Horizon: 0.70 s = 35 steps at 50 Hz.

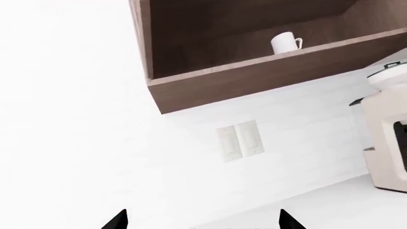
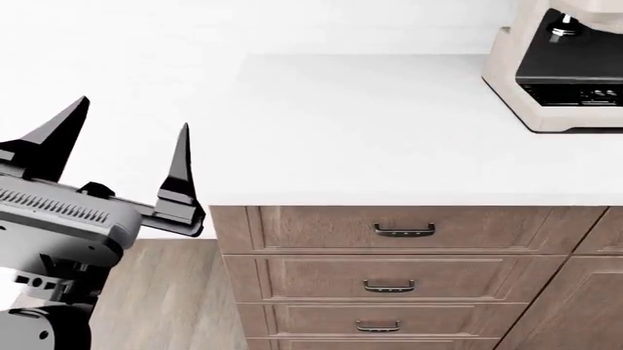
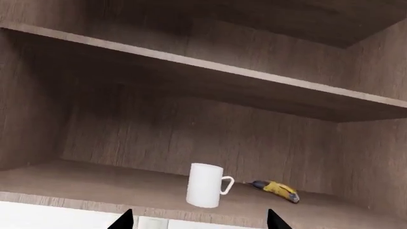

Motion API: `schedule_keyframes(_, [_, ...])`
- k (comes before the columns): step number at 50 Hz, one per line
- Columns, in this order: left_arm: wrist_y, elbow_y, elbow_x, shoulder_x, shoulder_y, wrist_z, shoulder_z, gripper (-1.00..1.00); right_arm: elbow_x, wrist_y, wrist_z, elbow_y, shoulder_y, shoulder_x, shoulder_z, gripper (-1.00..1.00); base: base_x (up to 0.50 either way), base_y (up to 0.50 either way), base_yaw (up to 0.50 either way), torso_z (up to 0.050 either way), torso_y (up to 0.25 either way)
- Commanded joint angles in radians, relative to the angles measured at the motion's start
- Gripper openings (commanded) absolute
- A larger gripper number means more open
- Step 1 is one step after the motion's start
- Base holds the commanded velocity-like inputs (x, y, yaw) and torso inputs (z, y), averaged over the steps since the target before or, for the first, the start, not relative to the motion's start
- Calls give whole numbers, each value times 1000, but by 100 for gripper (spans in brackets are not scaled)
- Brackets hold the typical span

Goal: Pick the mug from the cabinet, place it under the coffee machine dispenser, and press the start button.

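Right claw [image 3: 198,220]: only the two dark finger tips are showing at the near edge of its wrist view, standing well apart, nothing between them. Reading it as open and empty.

It is facing straight into the open cabinet [image 3: 95,138]. The mug [image 3: 205,185] is standing upright on the lower shelf [image 3: 89,183], near the shelf's front lip, directly ahead of the gap between the tips and a little above them, not yet between them. Long axis vertical. Handle is pointing right, toward a small yellow object [image 3: 275,189] lying just beside it on the same shelf; apart from the mug, as far as I can tell.

Left claw [image 2: 125,138]: in the head view its fingers are spread wide, holding nothing, hanging at the left end of the tabletop [image 2: 389,131], off its edge. From its wrist view the mug is sitting far off, high in the cabinet.

Judgement: the right arm is the nearer one; a straight forward, slightly upward advance should be closing on the body, clear of the handle.

Coffee machine [image 2: 559,65] is waiting at the far right of the tabletop.
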Motion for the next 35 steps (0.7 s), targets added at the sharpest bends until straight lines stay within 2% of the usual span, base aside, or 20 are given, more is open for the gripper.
schedule_keyframes(1, [-5,31,17,-14,22,-7,21,100,13,-16,-6,30,24,3,42,100,0,0,0,0,0])
schedule_keyframes(6, [-20,56,12,-19,32,-13,18,100,17,-33,14,30,15,10,111,100,0,-284,0,0,0])
schedule_keyframes(12, [-12,47,13,-21,33,-11,25,100,1,-13,42,30,4,18,154,100,0,0,0,0,0])
schedule_keyframes(35, [29,35,4,-23,38,-5,32,100,-17,-31,1,30,24,24,93,100,15,0,0,0,0])
